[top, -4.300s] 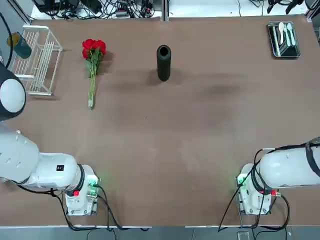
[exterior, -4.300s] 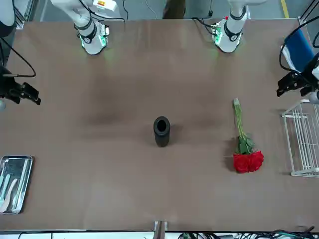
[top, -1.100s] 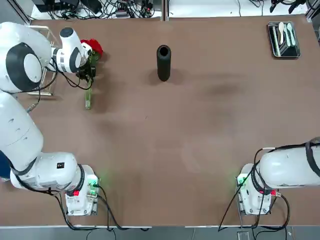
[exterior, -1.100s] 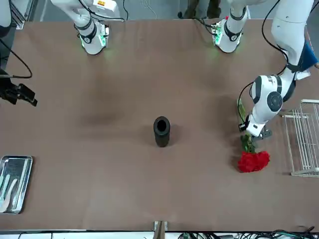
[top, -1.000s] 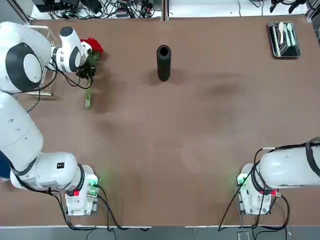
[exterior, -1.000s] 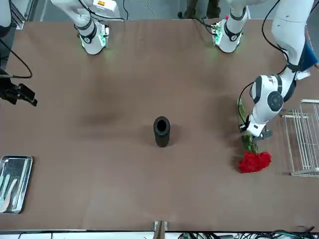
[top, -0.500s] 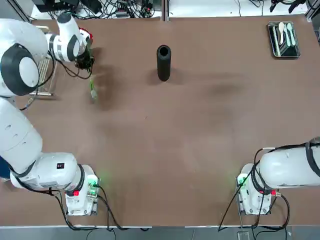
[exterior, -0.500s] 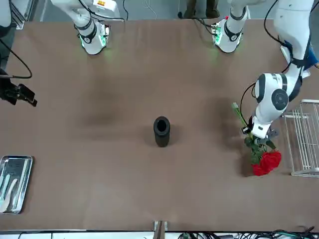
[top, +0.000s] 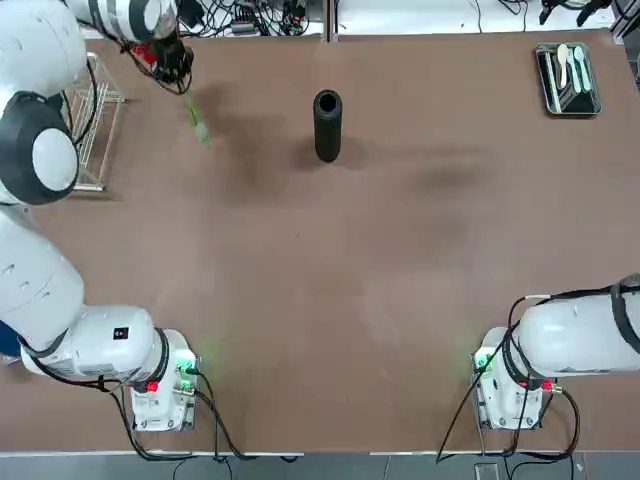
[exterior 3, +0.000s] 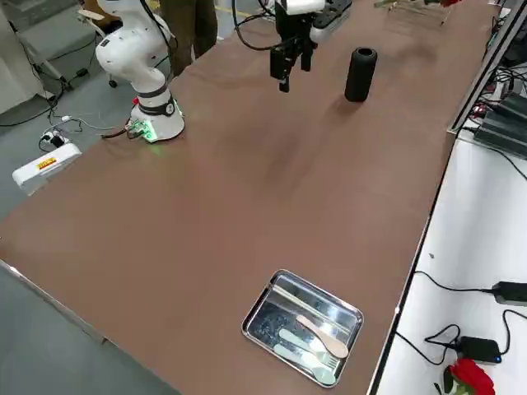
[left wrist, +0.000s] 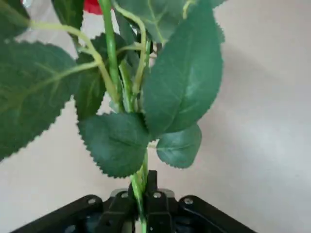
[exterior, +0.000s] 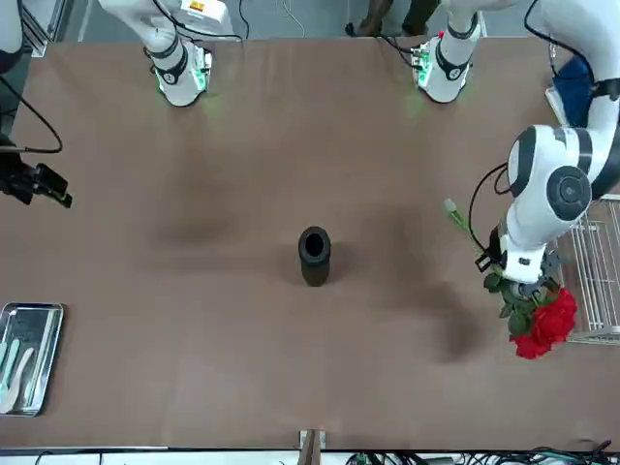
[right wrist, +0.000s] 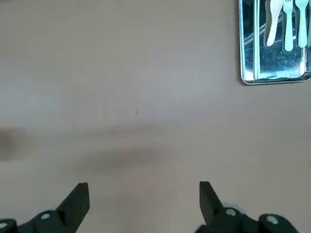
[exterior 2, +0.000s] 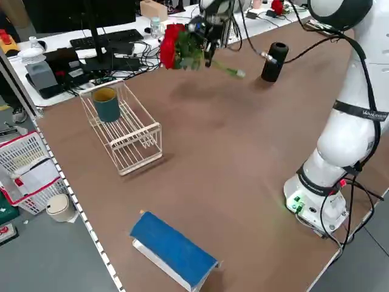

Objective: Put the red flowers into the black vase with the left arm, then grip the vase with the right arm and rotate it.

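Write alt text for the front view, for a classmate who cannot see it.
The left arm's pincer holds a bunch of red roses with green leaves and thin stems above the brown table's edge, beside a white wire rack. A slim matte black cylinder vase stands upright mid-table.

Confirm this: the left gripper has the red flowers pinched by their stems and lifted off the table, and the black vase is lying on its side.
One thing is wrong: the black vase stands upright with its mouth up, as the left side view shows. The rest holds: the left gripper is shut on the stems of the red flowers, which hang clear of the table.
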You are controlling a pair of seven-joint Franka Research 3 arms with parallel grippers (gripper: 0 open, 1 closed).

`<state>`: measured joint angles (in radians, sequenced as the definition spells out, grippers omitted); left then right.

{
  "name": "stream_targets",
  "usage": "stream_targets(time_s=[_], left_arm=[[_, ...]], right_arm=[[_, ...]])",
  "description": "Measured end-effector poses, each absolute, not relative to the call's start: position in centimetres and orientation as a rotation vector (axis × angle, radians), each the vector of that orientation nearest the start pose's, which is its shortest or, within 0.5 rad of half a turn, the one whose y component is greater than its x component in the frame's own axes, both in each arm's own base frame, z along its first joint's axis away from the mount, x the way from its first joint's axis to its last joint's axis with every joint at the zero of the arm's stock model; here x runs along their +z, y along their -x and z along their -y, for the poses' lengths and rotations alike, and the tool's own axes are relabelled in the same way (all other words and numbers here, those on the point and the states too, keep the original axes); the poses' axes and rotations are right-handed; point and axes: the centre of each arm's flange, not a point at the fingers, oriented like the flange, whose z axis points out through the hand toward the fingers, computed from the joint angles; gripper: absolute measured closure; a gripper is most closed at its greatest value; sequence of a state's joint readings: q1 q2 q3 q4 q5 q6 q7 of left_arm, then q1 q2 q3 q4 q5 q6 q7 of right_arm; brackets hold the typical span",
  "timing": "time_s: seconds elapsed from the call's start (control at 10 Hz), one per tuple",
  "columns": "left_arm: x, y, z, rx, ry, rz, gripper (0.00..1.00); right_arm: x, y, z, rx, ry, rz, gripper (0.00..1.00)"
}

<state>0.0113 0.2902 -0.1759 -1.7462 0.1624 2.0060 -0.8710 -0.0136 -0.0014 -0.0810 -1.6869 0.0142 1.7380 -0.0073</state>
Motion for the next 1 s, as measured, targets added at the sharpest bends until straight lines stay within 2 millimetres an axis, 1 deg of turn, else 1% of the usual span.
stream_targets(time_s=[0.1, 0.3, 0.4, 0.5, 0.6, 0.8, 1.0], left_arm=[[42.8, -63.2, 10.0, -0.06, 2.864, 1.056, 0.93], [46.9, -63.5, 13.6, -0.146, 2.78, 1.213, 0.93], [48.9, -63.4, 15.5, -0.205, 2.743, 1.275, 0.93], [50.5, -63.3, 17.5, -0.288, 2.708, 1.317, 0.93], [51.6, -62.9, 19.9, -0.387, 2.669, 1.346, 0.93], [52.6, -61.9, 25.5, -0.599, 2.588, 1.37, 0.93], [53.1, -59.6, 31.7, -0.815, 2.537, 1.328, 0.93]], right_arm=[[57.9, -56.4, 5.2, -0.078, 3.126, -0.141, 0.0], [56.9, -56.4, 5.4, -0.062, 3.126, -0.147, 0.0], [56.9, -56.4, 5.5, -0.061, 3.125, -0.15, 0.0], [56.9, -56.4, 5.5, -0.062, 3.125, -0.152, 0.0], [56.9, -56.4, 5.6, -0.063, 3.125, -0.152, 0.0], [56.9, -56.4, 5.6, -0.066, 3.125, -0.153, 0.0], [56.9, -56.4, 5.6, -0.071, 3.125, -0.153, 0.0]])
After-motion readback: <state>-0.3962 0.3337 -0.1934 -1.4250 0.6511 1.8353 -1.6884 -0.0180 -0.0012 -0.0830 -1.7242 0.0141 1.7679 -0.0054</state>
